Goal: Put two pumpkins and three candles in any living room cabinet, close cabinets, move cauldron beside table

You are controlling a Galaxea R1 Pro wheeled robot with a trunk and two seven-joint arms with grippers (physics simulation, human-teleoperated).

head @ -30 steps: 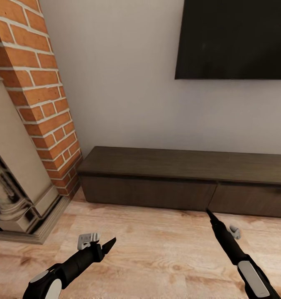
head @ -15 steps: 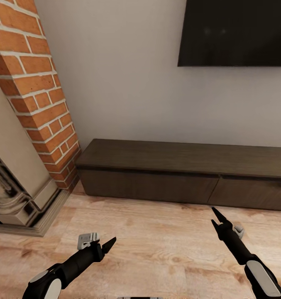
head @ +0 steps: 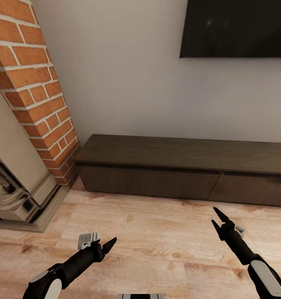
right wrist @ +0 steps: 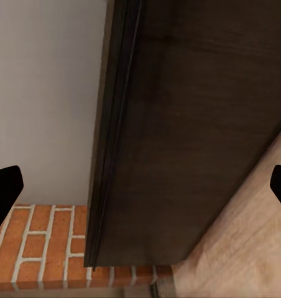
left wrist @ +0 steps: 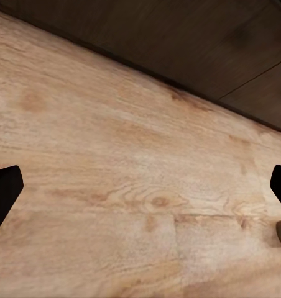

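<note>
From my remote station, the head view shows the cabinet (head: 186, 174), a long, low, dark brown unit standing on the light wood plank floor (head: 157, 241) against the pale wall (head: 128, 83); its plain drawer fronts sit flush, with a vertical seam between two of them toward the right. The cabinet's left end lies just beside the red brick fireplace (head: 36, 95), whose cream stone surround (head: 15, 182) meets the floor at the left edge. A dark wall TV (head: 235, 27) hangs above the cabinet's right part. My left hand (head: 107, 246) hovers over the floor well short of the cabinet, and in the left wrist view its two dark fingertips (left wrist: 5, 195) stand far apart, with floor planks and the cabinet's lower edge (left wrist: 196, 43) between them. My right hand (head: 217, 220) hovers above the floor near the cabinet's front, under the seam, its two pointed fingers spread in a narrow V and holding nothing; in the right wrist view the fingertips (right wrist: 4, 186) are likewise wide apart, looking along the cabinet front (right wrist: 196, 124) toward the brick (right wrist: 47, 257).
</note>
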